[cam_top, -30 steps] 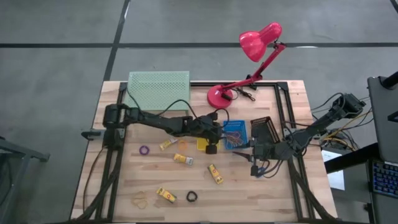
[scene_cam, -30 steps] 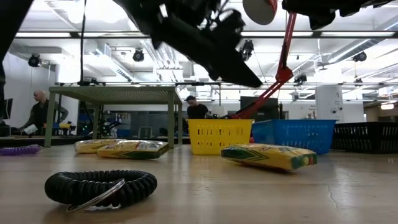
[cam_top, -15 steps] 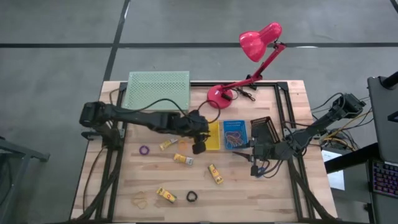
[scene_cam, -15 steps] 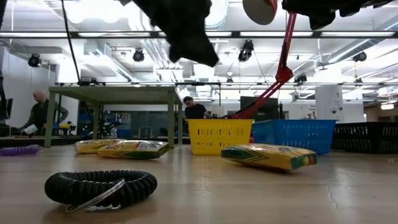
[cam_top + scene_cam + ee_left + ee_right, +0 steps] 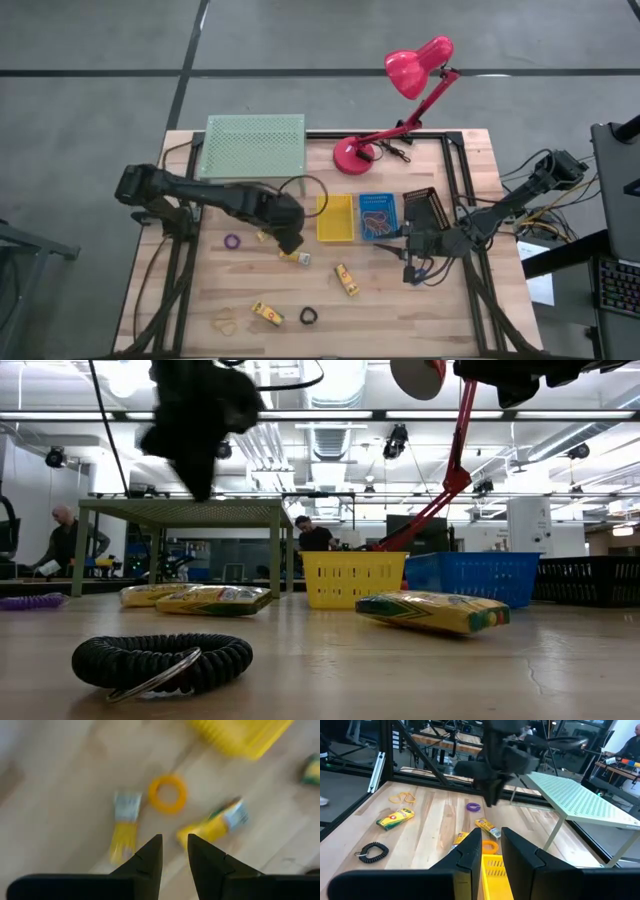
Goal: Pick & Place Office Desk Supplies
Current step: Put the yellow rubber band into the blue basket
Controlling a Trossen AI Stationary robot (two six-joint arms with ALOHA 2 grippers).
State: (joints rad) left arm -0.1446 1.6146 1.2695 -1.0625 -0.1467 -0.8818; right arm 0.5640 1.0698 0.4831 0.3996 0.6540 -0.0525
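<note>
Overhead, the left tool (image 5: 291,243) hovers above yellow packets (image 5: 294,257) on the counter (image 5: 400,310); the right tool (image 5: 408,256) waits beside the blue basket (image 5: 377,216). In both wrist views the fingers stand slightly parted, gripping nothing.

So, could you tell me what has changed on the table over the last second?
The left gripper has swung back from the blue tray, past the yellow tray, toward the table's left, and now hangs above two yellow packets and an orange ring, jaws slightly apart and empty. The right gripper stayed put by the blue tray. The supplies have not visibly moved.
</note>
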